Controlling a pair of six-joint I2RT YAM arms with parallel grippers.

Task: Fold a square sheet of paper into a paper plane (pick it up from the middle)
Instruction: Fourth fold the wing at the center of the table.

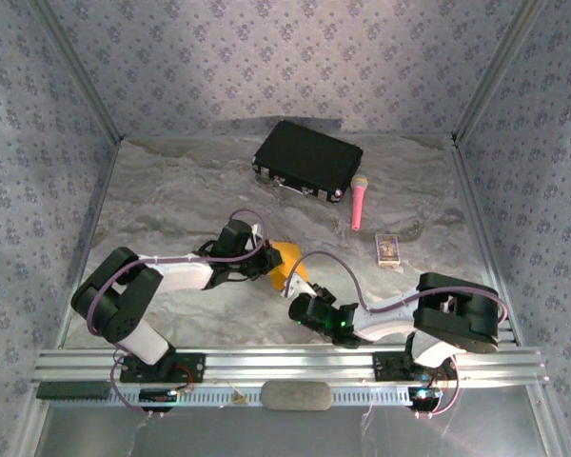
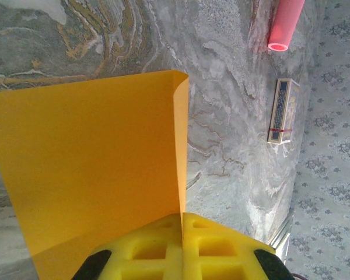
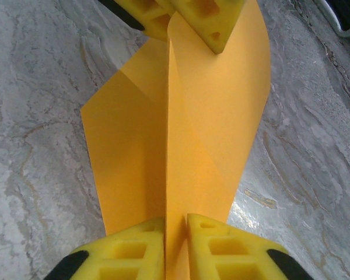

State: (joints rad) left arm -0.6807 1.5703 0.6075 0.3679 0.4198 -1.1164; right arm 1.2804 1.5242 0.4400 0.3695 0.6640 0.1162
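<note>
The square sheet of paper [image 3: 204,116], pinched at one end.
Its upright fold is clamped by the left end effector [image 2: 182,217] only; the right end effector [image 3: 175,224] is part open around it.

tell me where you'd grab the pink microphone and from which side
Take the pink microphone around the middle of its slim handle, coming straight down from above with the jaws closing across it left to right. It lies flat on the table, handle running near to far. Its wider rounded head sits close to the black case, leaving less room there.
</note>
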